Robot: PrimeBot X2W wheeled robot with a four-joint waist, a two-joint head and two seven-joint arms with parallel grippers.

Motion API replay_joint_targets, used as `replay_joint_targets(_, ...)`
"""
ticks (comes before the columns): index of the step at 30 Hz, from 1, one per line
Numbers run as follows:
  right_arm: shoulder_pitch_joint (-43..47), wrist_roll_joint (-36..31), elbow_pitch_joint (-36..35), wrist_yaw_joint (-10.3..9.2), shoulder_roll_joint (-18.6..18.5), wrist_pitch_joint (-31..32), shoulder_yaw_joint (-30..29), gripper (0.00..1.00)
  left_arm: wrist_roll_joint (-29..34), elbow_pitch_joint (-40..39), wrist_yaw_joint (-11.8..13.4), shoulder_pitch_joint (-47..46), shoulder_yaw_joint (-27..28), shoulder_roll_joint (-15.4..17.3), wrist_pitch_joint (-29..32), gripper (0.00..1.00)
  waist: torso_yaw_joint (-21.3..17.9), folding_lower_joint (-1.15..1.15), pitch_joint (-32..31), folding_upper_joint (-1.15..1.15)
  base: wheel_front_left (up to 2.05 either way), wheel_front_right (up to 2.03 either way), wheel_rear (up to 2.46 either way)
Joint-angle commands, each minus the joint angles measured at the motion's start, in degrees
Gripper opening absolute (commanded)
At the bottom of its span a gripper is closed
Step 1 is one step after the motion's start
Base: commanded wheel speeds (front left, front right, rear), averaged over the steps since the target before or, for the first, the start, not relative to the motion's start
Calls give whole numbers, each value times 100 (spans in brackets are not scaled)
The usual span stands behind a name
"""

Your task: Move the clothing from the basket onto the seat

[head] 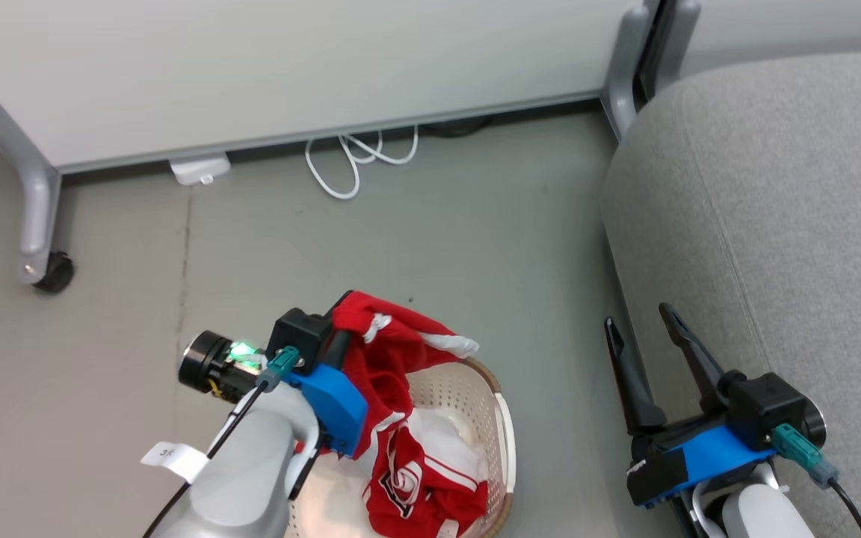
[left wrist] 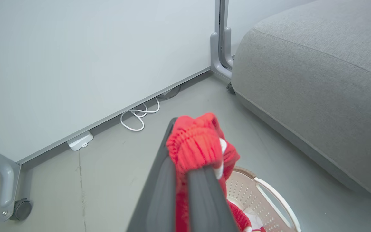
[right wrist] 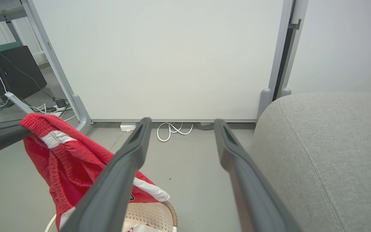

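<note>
Slippage is the chief risk: the clothing (head: 393, 355) is held only by a bunch of gathered waistband, pinched between the closed fingers of the left gripper (head: 336, 338). A swing toward the seat (head: 774, 224) could pull that fold free, and the piece would be dropped on the floor (head: 475, 224) between basket (head: 503, 418) and seat.

A snag is also to be feared — the lifted piece (right wrist: 66, 158) hangs down into the basket and appears to reach the lower piece (head: 419, 489), so that one might be dragged over the rim, or the light basket tipped. The right gripper (head: 638, 317), spread wide and empty, is parked beside the seat's edge, in the likely path; cloth could be caught on it.

The lifted piece is seen as soft red fabric with white stripes, limp above the basket. The lower piece — red, white-panelled, with a dark-outlined emblem — lies crumpled inside it.
</note>
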Motion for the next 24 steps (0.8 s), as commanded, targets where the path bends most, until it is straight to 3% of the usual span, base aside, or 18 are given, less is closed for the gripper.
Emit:
replay_joint_targets(1, 104, -2, 6, 3, -19, 39, -5, 100, -70, -148, -22, 54, -61, -35, -28, 0, 113, 2, -227, 0, 0, 0, 0)
replay_joint_targets(17, 403, 72, -95, 3, -18, 226, 42, 100, -1731, -1723, -35, -837, -1401, -127, 741, 0, 297, 2, -779, 0, 0, 0, 0)
replay_joint_targets(24, 460, 94, -93, 3, -18, 260, 125, 100, -2306, -2093, 215, -1067, -1884, -130, 955, 0, 305, 2, -908, 0, 0, 0, 0)
